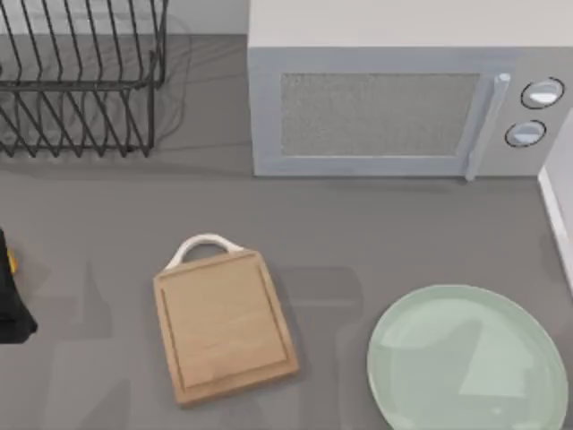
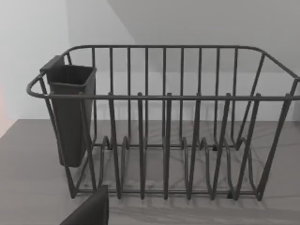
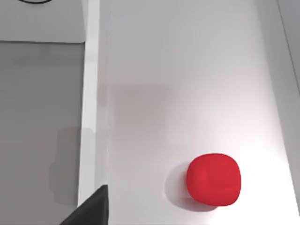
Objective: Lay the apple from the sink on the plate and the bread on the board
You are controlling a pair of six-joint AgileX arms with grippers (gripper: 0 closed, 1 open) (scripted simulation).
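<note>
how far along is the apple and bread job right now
Nothing looks done: the plate and the board both lie bare on the table. In hand: the right wrist view looks down on the apple, which lies alone on the white sink floor, ungripped. Left: the apple to the plate and the bread to the board.

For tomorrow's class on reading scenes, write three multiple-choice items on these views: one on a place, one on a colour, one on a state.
1. Where does the apple lie?
A. on the plate
B. in the white sink
C. on the board

2. What colour is the plate?
A. pale green
B. blue
C. black

3. What does the board hold?
A. an apple
B. a cup
C. nothing

Answers: 1 B, the right wrist view shows it on the white basin floor. 2 A, the top view shows it mint green. 3 C, its wood is bare.
</note>
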